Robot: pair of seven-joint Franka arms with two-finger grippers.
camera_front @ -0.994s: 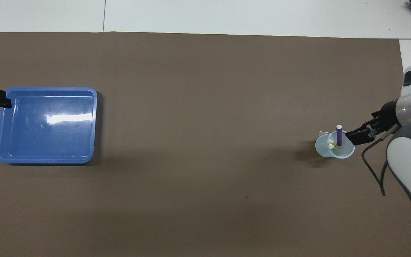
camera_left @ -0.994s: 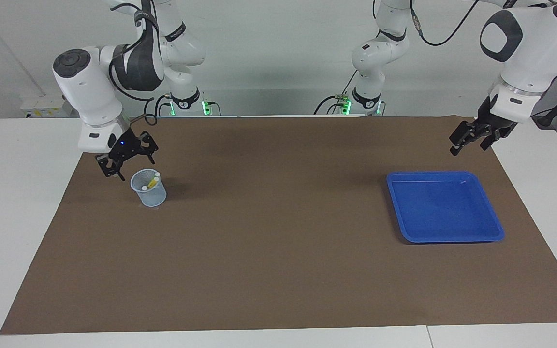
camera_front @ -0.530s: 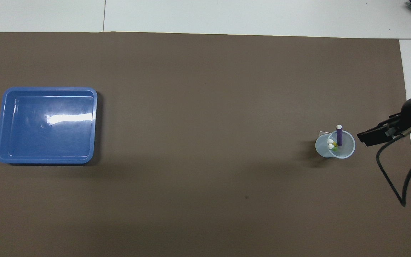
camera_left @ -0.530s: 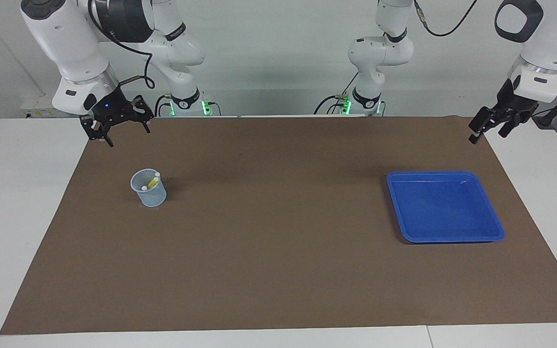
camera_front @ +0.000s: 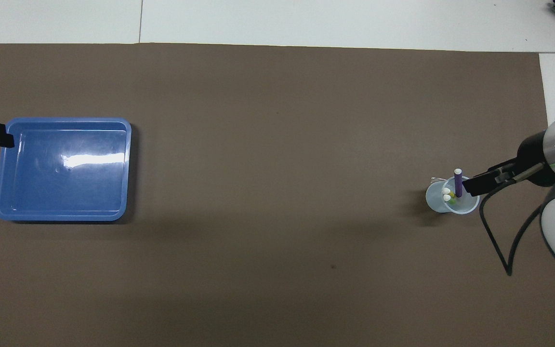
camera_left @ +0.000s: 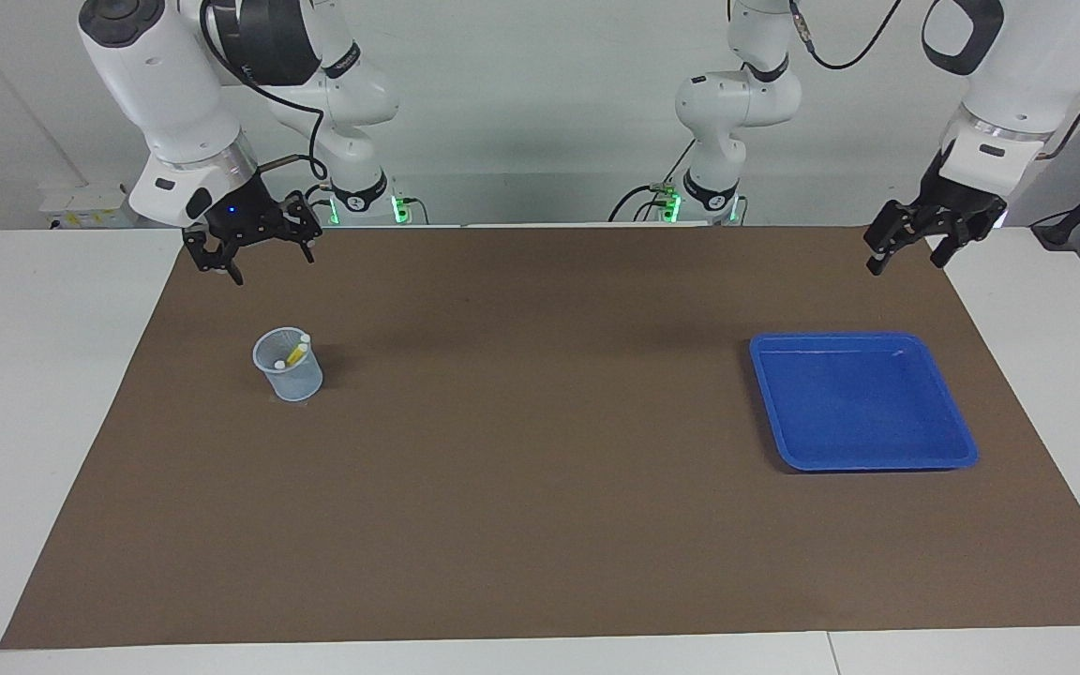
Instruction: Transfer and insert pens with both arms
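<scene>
Now all three pens (camera_front: 453,190) stand in the clear cup (camera_left: 289,366) on the brown mat (camera_left: 540,450) toward the right arm's end. Up over the mat's robot-side edge, the right gripper (camera_left: 254,251) hangs empty, jaws apart; likewise the left gripper (camera_left: 915,242), near the blue tray (camera_left: 863,401), jaws apart, empty

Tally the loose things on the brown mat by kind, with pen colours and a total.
Pens, all standing in the cup: 3: purple pen, yellow pen, green pen
Clear cup: 1
Blue tray: 1
Total: 5
</scene>
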